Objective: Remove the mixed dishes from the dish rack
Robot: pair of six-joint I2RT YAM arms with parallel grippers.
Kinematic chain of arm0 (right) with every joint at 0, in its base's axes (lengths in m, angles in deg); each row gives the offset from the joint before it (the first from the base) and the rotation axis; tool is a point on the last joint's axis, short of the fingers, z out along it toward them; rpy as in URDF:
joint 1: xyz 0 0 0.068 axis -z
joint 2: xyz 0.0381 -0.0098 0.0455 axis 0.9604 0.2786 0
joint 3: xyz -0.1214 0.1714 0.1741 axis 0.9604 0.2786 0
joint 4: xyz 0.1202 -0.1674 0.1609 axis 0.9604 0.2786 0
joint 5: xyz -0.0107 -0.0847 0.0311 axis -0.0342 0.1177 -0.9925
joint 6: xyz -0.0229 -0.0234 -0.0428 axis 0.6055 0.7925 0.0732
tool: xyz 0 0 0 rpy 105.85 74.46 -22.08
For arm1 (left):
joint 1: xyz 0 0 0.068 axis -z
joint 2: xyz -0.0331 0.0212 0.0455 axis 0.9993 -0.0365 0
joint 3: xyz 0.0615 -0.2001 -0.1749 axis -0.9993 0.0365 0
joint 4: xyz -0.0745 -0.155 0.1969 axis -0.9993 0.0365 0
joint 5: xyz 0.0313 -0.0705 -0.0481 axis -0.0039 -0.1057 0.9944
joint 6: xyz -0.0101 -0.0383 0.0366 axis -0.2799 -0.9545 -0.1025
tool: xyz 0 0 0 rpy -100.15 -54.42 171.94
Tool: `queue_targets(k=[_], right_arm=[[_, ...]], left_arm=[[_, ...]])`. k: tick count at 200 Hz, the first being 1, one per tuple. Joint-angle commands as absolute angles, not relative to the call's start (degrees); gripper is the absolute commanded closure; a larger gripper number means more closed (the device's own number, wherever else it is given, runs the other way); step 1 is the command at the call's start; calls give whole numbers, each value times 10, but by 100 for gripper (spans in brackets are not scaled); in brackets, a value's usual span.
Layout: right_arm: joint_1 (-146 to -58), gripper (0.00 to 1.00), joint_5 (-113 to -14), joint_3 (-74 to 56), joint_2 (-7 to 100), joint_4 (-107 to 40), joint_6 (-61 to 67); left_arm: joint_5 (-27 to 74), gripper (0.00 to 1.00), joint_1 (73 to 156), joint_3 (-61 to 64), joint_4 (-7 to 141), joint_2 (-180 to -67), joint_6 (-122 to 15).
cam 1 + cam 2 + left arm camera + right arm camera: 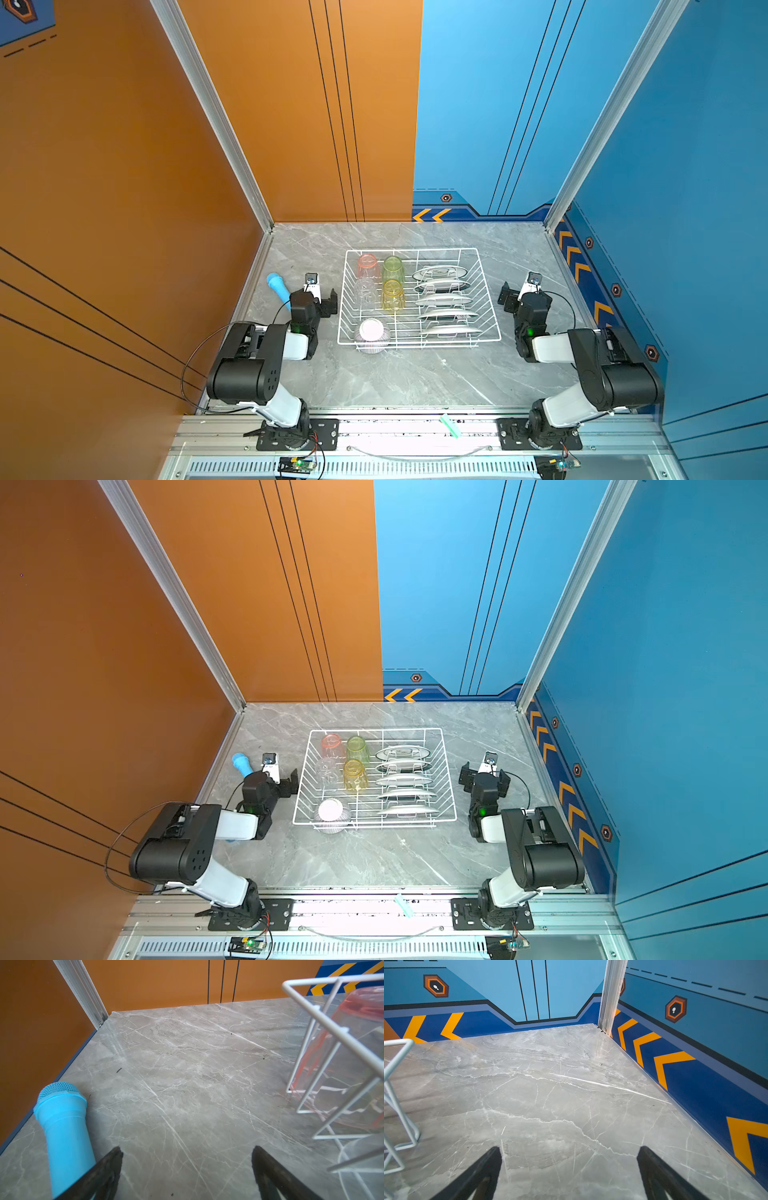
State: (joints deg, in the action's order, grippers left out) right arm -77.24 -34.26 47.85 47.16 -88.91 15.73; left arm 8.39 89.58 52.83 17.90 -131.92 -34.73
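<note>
In a top view, the light-blue cylinder (277,286) lies at 9 o'clock of your left gripper (187,1150), whose jaws are spread wide and empty over the table (187,1064); leave it alone. Just beside that gripper, at its 3 o'clock, stands the dish rack (411,249). The rack's 10 o'clock quarter holds the pink tumbler (367,266), green tumbler (393,269), clear tumbler (365,291) and yellow tumbler (392,294). They are probably light, smooth and slippery, so close gently around the upper body. The striped bowl (372,334) sits at the 7 o'clock corner; take its edge. The five plates (444,300) stand on edge along the 3 o'clock half, stiff and breakable; pinch a top rim and lift straight up. They lie at 9 o'clock of your right gripper (570,1150), likewise spread open and holding nothing.
</note>
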Motion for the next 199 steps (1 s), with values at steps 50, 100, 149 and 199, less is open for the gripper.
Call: queue_targets(k=[50, 100, 149, 199], right_arm=[[-771, 0, -350, 471, 473, -877, 153], [-770, 0, -352, 471, 473, -875, 152], [-753, 12, -383, 427, 407, -738, 140], [-748, 11, -482, 282, 215, -368, 59]], left_arm=[[92, 2, 893, 516, 183, -1312, -351], [141, 12, 879, 509, 198, -1305, -352], [63, 39, 956, 420, 497, -1113, -362], [-54, 40, 1183, 269, 682, -990, -376]])
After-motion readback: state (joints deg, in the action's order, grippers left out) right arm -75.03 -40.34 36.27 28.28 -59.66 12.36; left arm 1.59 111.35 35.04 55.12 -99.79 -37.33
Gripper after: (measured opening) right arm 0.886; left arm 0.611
